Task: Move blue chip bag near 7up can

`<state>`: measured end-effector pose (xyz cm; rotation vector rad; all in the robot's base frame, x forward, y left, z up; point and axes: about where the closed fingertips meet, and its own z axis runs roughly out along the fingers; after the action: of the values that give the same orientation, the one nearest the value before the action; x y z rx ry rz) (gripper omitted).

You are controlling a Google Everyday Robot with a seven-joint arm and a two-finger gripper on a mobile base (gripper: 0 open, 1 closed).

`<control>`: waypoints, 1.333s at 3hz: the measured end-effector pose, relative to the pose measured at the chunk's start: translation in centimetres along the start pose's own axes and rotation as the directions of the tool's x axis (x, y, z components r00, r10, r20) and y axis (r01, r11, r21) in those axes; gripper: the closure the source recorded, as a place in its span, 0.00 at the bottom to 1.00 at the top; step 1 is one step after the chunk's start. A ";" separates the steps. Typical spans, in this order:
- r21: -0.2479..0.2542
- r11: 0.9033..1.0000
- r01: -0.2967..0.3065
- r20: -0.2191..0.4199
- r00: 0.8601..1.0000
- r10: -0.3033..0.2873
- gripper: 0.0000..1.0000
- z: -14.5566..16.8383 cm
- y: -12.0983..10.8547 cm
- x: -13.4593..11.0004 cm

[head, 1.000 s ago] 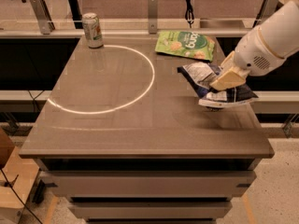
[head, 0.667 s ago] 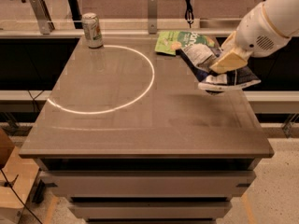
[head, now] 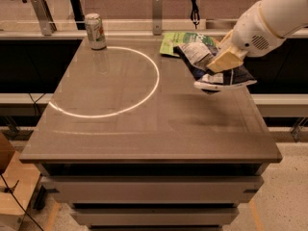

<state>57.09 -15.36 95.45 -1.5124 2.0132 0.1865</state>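
The blue chip bag [head: 211, 66], dark navy foil with white label panels, hangs in the air above the right side of the table, clear of the tabletop. My gripper [head: 222, 60], with tan fingers on a white arm coming in from the upper right, is shut on the bag's middle. The 7up can [head: 95, 31] stands upright at the table's far left corner, well to the left of the bag and gripper.
A light green snack bag [head: 177, 41] lies flat at the far edge, partly hidden behind the held bag. The grey table [head: 144, 124] bears a bright ring of light on its left half. A rail with metal posts [head: 157, 13] runs behind the table.
My gripper has lifted the blue chip bag off the tabletop and carried it up and slightly left, toward the far edge. The can and green bag have not moved.
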 end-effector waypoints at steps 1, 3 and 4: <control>0.010 0.999 0.035 0.089 0.995 -0.035 1.00 2.6 -1.2 -4.0; 0.051 0.996 0.079 0.334 0.938 -0.092 1.00 8.2 -4.9 -11.9; 0.073 0.994 0.076 0.409 0.907 -0.100 1.00 11.6 -6.7 -14.4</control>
<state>69.98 -0.48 95.54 -1.3889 1.5980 0.3776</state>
